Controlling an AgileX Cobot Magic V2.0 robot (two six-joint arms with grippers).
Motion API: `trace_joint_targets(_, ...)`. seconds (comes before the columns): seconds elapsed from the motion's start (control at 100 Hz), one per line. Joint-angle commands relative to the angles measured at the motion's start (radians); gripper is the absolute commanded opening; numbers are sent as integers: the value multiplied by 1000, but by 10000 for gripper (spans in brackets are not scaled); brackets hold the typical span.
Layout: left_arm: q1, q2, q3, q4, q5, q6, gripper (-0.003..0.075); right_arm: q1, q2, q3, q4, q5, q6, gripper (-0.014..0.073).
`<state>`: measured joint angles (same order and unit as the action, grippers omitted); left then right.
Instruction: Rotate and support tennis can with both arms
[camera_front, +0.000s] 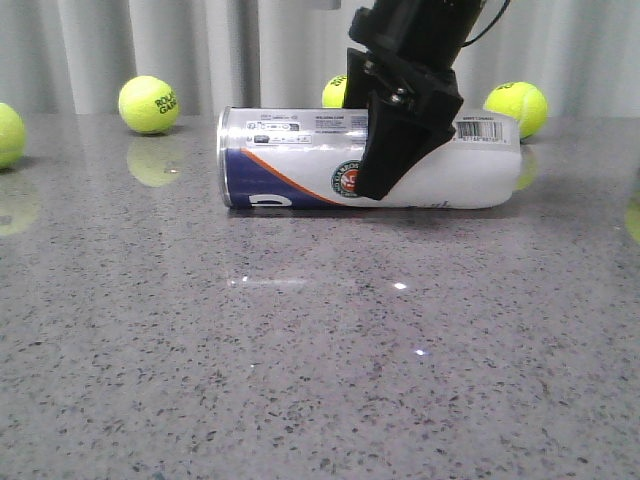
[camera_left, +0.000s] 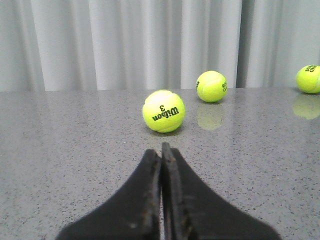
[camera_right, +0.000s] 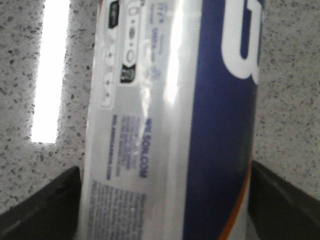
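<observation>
The tennis can (camera_front: 290, 160) lies on its side on the grey table (camera_front: 320, 360), silver rim to the left, barcode end to the right. My right gripper (camera_front: 380, 178) comes down from above and straddles the can's middle, near finger over the round crest. In the right wrist view the can (camera_right: 165, 100) fills the space between both black fingers (camera_right: 45, 205), which are open at its sides. My left gripper (camera_left: 161, 150) is shut and empty, low over the table, away from the can. It does not show in the front view.
Tennis balls lie at the back of the table: one at the left (camera_front: 148, 104), one at the left edge (camera_front: 8, 133), one behind the can (camera_front: 335, 92), one at the right (camera_front: 516, 108). A Wilson ball (camera_left: 163, 111) lies just ahead of my left gripper, with others (camera_left: 211, 86) beyond.
</observation>
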<state>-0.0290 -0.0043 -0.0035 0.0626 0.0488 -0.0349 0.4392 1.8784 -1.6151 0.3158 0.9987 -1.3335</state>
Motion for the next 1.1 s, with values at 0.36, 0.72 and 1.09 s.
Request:
trace_joint_targets(0.36,4,-39,47,-7,-81,-8,-21,-1,-77,-35,17,-5,-6,653)
trace_joint_targets(0.72,4,-39,47,-7,-81,-8,-21,-1,-101,-35,17,-5,-6,653)
trace_joint_targets(1.09,4,-39,47,-7,-81,-8,-21,-1,-101,-35,17,-29,-6,653)
